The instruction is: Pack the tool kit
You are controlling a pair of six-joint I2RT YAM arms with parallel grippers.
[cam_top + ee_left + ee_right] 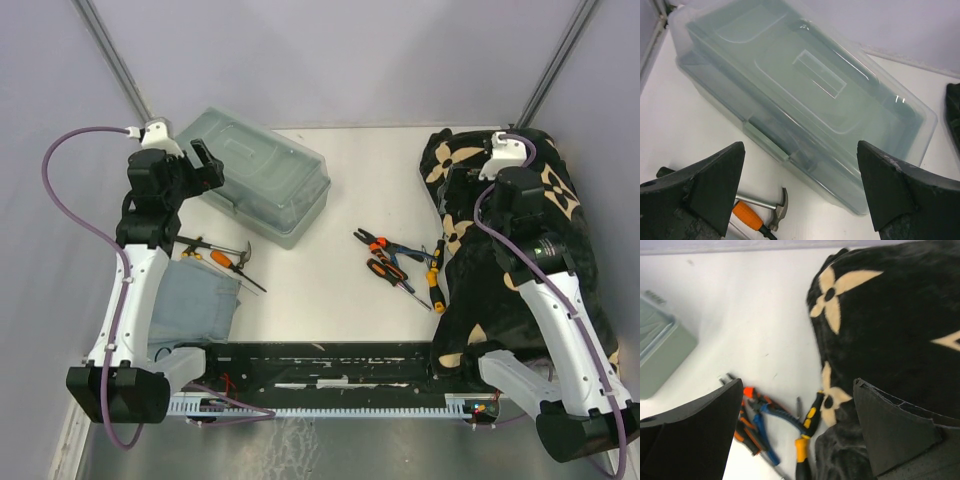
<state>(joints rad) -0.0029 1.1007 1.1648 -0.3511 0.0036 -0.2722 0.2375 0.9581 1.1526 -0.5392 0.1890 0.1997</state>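
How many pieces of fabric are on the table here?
2. A folded grey-blue cloth lies at the near left; a black flowered blanket is heaped along the right side. The blanket could hide more.

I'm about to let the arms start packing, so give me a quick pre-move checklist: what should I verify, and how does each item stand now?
1. Left gripper open and empty: ok.
2. Right gripper open and empty: ok.
3. Toolbox lid raised for loading: not ok, it is shut.
4. Toolbox latch released: cannot tell.
5. Hammer and pliers lying free on the table: ok.
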